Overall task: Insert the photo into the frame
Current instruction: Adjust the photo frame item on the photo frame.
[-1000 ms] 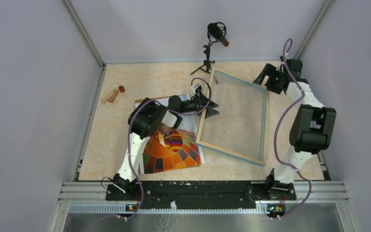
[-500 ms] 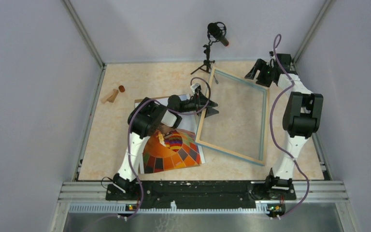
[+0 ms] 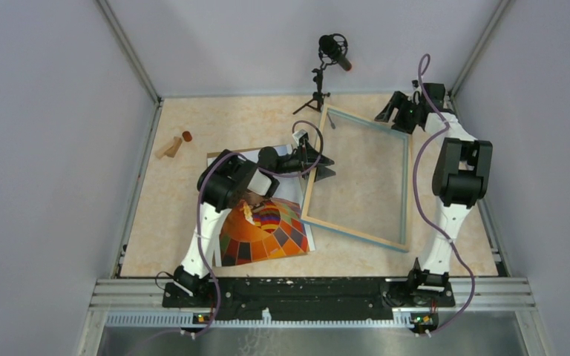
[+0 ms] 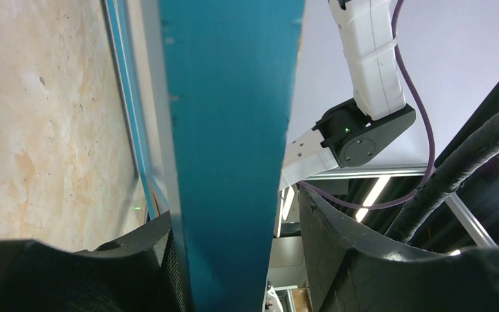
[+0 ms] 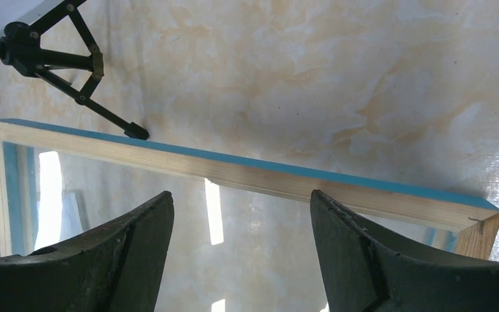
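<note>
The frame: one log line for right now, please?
frame: left rail in left pincer | right pincer: open at far rail | photo: outside frame

White arm shells [image 3: 202,239] — black joints [image 3: 462,172], purple cables [image 3: 415,189]

Wood, paint, glass and paper on a polished table

The frame [image 5: 247,177] showed pale bare wood along its side, with grain plain at the cut corner, under a matt blue painted face. Its clear pane [image 5: 104,195] was smooth and threw back bright reflections. Around the frame, the table [image 3: 185,200] had a beige marbled top with a soft sheen. Left of the frame, the photo [image 3: 267,237] looked like smooth printed paper. Above the frame's far bar, the jaws of the right gripper [image 5: 240,198] were black, matt, faintly grainy plastic. Beyond the frame, the stand [image 5: 71,65] looked like thin black metal.
</note>
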Action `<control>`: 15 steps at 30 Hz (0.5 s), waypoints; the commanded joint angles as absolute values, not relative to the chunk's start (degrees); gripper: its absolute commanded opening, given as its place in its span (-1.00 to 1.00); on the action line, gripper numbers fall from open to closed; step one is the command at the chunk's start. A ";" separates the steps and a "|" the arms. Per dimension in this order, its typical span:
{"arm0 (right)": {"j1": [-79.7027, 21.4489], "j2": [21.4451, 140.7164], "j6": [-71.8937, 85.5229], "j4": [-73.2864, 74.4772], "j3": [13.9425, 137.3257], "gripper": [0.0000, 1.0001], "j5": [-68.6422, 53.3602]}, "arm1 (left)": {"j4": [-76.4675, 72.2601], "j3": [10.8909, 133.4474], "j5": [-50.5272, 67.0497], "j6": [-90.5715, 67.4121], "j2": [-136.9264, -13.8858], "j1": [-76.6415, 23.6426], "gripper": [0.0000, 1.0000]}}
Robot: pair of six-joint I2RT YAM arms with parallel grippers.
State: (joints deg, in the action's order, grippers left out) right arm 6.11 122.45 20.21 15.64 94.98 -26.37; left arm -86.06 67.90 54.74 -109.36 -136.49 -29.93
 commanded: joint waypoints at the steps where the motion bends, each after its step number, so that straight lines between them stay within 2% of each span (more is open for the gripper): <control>1: 5.74 124.32 20.17 15.30 98.16 0.51 -26.64 | -97.99 68.11 53.86 -109.37 -136.41 -29.53 0.15; 15: 5.73 126.12 19.86 16.65 100.11 0.51 -26.71 | -98.10 67.96 53.72 -109.41 -136.47 -29.44 0.14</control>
State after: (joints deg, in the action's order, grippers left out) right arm 6.11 124.95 20.16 15.86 98.39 -26.52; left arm -85.93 67.81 54.57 -109.36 -136.49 -29.71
